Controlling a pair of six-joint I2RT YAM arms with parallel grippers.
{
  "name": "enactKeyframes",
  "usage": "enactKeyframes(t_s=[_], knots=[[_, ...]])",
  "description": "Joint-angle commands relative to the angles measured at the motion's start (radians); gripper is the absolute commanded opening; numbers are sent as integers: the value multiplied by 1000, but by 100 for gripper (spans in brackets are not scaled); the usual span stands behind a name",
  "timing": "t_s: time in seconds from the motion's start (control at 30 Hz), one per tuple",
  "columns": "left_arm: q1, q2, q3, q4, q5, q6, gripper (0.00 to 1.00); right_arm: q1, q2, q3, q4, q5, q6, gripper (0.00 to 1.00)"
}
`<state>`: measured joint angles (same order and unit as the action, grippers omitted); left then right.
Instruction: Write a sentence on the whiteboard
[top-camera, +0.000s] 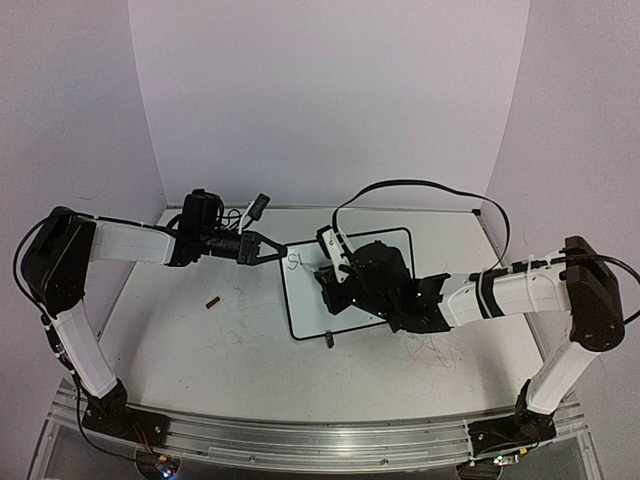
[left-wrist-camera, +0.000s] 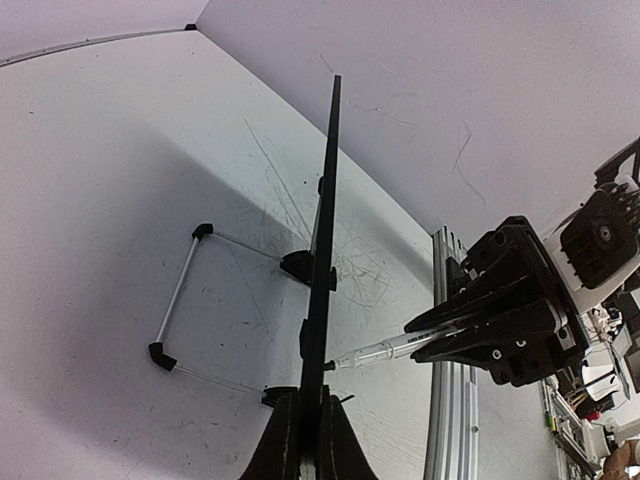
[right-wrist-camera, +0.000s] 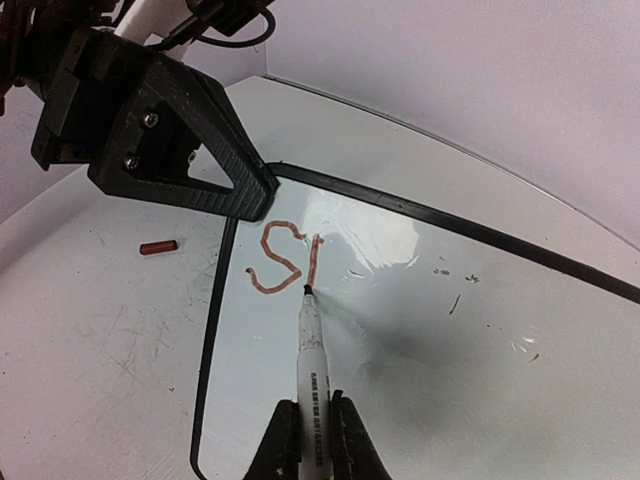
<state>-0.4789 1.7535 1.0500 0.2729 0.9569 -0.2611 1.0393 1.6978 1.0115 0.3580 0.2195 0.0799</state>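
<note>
"Right wrist view: where's the marker (right-wrist-camera: 312, 360)?" asks Ana.

"Pinched upright between the fingers of the right gripper (right-wrist-camera: 305, 430), which are pressed onto its barrel. Its tip touches the whiteboard (right-wrist-camera: 450, 330) just below the second stroke."

"And the sentence (right-wrist-camera: 285, 260)?"

"Only a reddish 'S' and one upright stroke, in the corner next to the left gripper (right-wrist-camera: 255, 195). That one is clamped shut on the frame there."

"So which way to go?"

"I'd say away from the clamped corner. The bare surface stretches to the right of the tip along the long side, and the right arm already reaches over it."

"How does it sit?"

"Edge-on in the left wrist view, with a wire stand (left-wrist-camera: 180, 300) behind it. I can't judge its tilt."

"Any boxes or trays?"

"None that I can see. A small red cap (top-camera: 213, 301) lies on the table, left of the frame."
</note>
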Motion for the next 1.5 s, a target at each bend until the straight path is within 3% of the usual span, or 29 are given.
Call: enactKeyframes(t_s=[0.0, 0.93, 1.17, 1.47], knots=[[-7, -34, -2, 9, -14, 8, 0, -2, -21, -17, -25, 9, 12, 0], [-7, -34, -2, 9, -14, 10, 0, -1, -56, -42, -19, 81, 12, 0], [-7, -35, -2, 9, -14, 10, 0, -1, -165, -127, 126, -42, -26, 0], [-8, -34, -2, 9, -13, 10, 0, -1, -73, -34, 120, -73, -37, 0]])
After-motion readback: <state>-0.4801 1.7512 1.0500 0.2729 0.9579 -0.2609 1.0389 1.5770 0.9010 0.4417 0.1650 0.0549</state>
